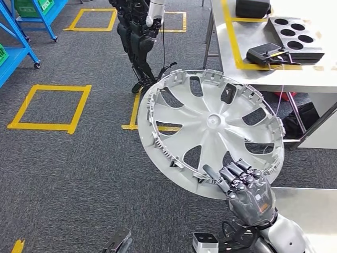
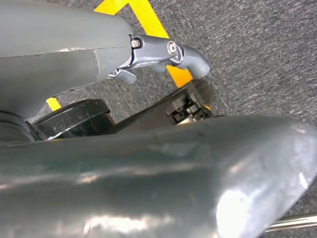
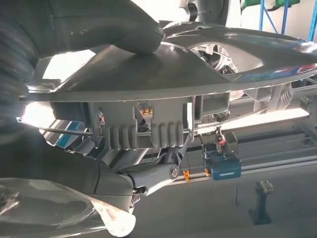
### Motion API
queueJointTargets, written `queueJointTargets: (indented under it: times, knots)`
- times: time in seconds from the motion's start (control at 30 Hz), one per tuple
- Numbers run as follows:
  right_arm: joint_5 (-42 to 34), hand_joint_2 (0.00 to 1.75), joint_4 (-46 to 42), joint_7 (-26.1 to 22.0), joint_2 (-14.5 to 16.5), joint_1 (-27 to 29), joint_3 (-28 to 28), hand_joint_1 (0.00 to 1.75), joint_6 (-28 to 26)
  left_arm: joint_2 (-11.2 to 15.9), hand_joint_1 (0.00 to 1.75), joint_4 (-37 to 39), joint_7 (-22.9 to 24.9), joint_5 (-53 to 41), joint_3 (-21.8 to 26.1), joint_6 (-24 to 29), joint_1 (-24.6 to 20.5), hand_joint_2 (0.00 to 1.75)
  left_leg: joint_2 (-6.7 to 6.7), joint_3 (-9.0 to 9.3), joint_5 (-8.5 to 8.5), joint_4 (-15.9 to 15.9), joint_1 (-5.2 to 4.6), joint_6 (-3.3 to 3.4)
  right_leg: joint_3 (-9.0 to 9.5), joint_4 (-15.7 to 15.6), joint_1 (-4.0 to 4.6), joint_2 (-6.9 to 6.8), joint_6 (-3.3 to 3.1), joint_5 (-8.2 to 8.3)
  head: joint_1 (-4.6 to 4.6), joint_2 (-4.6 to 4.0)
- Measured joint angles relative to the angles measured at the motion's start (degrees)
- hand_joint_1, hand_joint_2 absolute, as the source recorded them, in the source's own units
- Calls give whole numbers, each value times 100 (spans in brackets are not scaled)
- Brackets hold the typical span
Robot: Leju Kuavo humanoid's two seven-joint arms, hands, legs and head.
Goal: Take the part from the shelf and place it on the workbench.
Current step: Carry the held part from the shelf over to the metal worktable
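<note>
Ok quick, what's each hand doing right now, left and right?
Left hand: hangs over the carpet, holding nothing; open or closed cannot be told.
Right hand: grips the silver wheel cover by its rim.

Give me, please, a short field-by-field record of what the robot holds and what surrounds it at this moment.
held part: silver wheel cover, inner side up, tilted
right hand: grips the cover's near rim
left hand: hangs over the grey carpet, holds nothing
workbench: ahead on the right, carries a grey tray with round holes and a black device
floor marks: yellow tape squares
also ahead: another dark robot
</note>
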Motion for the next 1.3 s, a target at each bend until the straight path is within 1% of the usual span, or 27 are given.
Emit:
queueJointTargets:
  times: [0.07, 0.13, 0.17, 0.2, 0.23, 0.3, 0.33, 0.37, 0.4, 0.47, 0.53, 0.57, 0.63, 0.67, 0.7, 0.73, 0.77, 0.83, 0.9, 1.0, 1.03, 1.1, 1.17, 1.2, 1.23, 1.27, 1.3]
  knots:
    - [-2, 175, -20, -19, 1, 0, -27, 175, 0, -5, 0, -1, 1, -7, 0, -6, -8, 0, 20, 74, 102, -175, 52, 47, -148, 311, -1, -9, 30, -226, 14, 0]
    - [-1, 175, -22, -34, 2, 3, -37, 175, 0, -4, 0, -1, 2, -15, 0, -8, -7, 0, 35, 78, 122, -200, 62, 51, -465, 1011, -49, -19, 82, -573, 18, 0]
    - [2, 175, -22, -39, 4, 8, -38, 175, 0, -4, 0, 0, 2, -18, 0, -9, -4, 0, 41, 72, 118, -193, 67, 41, -599, 1306, -86, -24, 115, -672, 16, 0]
    - [2, 175, -22, -39, 7, 15, -42, 175, 0, -4, 0, 1, 3, -21, 0, -9, 0, 0, 46, 65, 111, -180, 76, 21, -651, 1428, -125, -33, 154, -674, 14, 0]
    - [1, 175, -22, -40, 9, 18, -48, 175, 0, -3, 0, 1, 4, -23, 0, -10, 1, 0, 48, 57, 98, -156, 95, -13, -592, 1327, -166, -45, 195, -572, 14, 0]
    - [2, 175, -21, -45, 10, 17, -60, 175, 1, 1, 0, 2, 5, -28, 0, -10, -1, 0, 46, 27, 42, -54, 148, -121, -222, 653, -239, -78, 306, -271, 18, 0]
    - [2, 175, -24, -49, 13, 16, -62, 175, 1, 7, 0, 2, 5, -30, -1, -10, -5, 0, 44, -3, 3, 31, 163, -186, -46, 345, -255, -70, 326, -180, 26, 0]
    - [3, 175, -28, -51, 16, 14, -63, 175, 1, 13, 0, 2, 5, -34, -1, -10, -8, 0, 41, -35, -27, 104, 168, -238, 59, 168, -256, -60, 313, -151, 27, 0]
    - [3, 175, -32, -52, 20, 14, -64, 175, 1, 18, 0, 2, 6, -37, -1, -10, -8, 0, 39, -63, -40, 157, 166, -279, 81, 138, -238, -39, 272, -177, 22, 0]
    - [3, 175, -38, -49, 22, 21, -69, 175, 0, 18, 0, 2, 7, -42, -2, -10, 1, 0, 37, -91, -39, 190, 182, -323, 53, 194, -208, -21, 146, -160, 7, 0]
    - [1, 175, -38, -43, 23, 25, -73, 175, 0, 13, 0, 2, 8, -42, -2, -10, 4, 0, 35, -152, -184, 349, 205, -357, 33, 213, -192, -21, 68, -146, -9, 0]
    - [1, 175, -39, -40, 23, 23, -74, 175, 0, 10, 0, 2, 8, -42, -2, -10, 1, 0, 35, -243, -351, 581, 210, -365, 26, 211, -184, -24, 34, -137, -20, 0]
    - [1, 175, -39, -38, 24, 20, -76, 175, 0, 7, 0, 2, 8, -42, -2, -10, 3, 0, 33, -545, -764, 1339, 205, -344, -1, 211, -143, -27, -16, -121, -32, 0]
    - [1, 175, -38, -38, 26, 20, -76, 175, 0, 7, 0, 2, 8, -42, -2, -10, 7, 0, 32, -681, -904, 1679, 195, -321, -18, 211, -116, -26, -36, -111, -33, 0]
    - [1, 175, -38, -39, 28, 21, -75, 175, 0, 8, 0, 2, 8, -42, -2, -10, 12, 0, 30, -743, -946, 1860, 176, -286, -33, 212, -90, -24, -53, -101, -32, 0]
    - [1, 175, -38, -39, 30, 21, -75, 175, 1, 8, 0, 2, 8, -42, -2, -10, 15, 0, 27, -704, -880, 1823, 149, -242, -45, 212, -70, -21, -68, -92, -32, 0]
    - [1, 175, -38, -41, 31, 21, -74, 175, 1, 8, 0, 2, 8, -42, -2, -10, 15, 0, 23, -559, -724, 1567, 113, -194, -51, 212, -57, -16, -80, -84, -31, 0]
    - [1, 175, -39, -45, 31, 21, -73, 175, 1, 11, 0, 2, 8, -42, -2, -10, 7, 0, 8, -141, -392, 776, 34, -92, -59, 213, -41, -9, -88, -68, -31, 0]
    - [1, 175, -40, -46, 31, 20, -73, 175, 0, 17, 0, 2, 7, -42, -2, -10, -3, 0, -7, 88, -271, 291, -20, -44, -87, 215, -39, -11, -59, -43, -30, 0]
    - [1, 175, -40, -45, 31, 20, -75, 175, 0, 15, 0, 2, 8, -42, -1, -9, 2, 0, -3, 91, -216, 167, -28, -33, -134, 204, -53, -18, 23, -10, -27, 0]
    - [0, 175, -40, -45, 31, 20, -76, 175, 0, 12, 0, 2, 8, -42, 0, -9, 0, 0, 5, 92, -171, 120, -15, -16, -179, 270, -52, -21, 43, -78, -24, 0]
    - [-1, 175, -40, -46, 31, 19, -77, 175, 0, -1, 0, 1, 8, -42, 0, -9, -8, 0, 22, 74, -95, 53, 11, 9, -392, 727, -50, -29, 72, -398, -17, 0]
    - [-1, 175, -39, -49, 31, 22, -75, 175, 1, -7, 0, 1, 8, -42, 0, -10, -1, 0, 34, 29, -63, 49, 10, 21, -668, 1440, -49, -35, 106, -756, -17, 0]
    - [0, 175, -38, -48, 31, 25, -75, 175, 1, -7, 0, 2, 8, -42, 0, -10, 5, 0, 39, 11, -50, 51, 9, 19, -739, 1661, -50, -36, 120, -827, -19, 0]
    - [1, 175, -37, -48, 31, 28, -76, 175, 2, -7, 0, 2, 8, -42, 0, -10, 8, 0, 43, -4, -38, 54, 9, 14, -704, 1666, -52, -41, 130, -788, -17, 0]
    - [1, 175, -37, -47, 31, 27, -77, 175, 2, -7, 0, 2, 8, -42, 0, -10, 10, 0, 43, -13, -30, 58, 10, 8, -562, 1457, -54, -49, 135, -659, -16, 0]
    - [1, 175, -37, -47, 31, 25, -77, 175, 2, -9, 0, 2, 8, -42, 0, -10, 9, 0, 44, -18, -25, 68, 10, 2, -330, 1072, -59, -65, 137, -476, -18, 0]
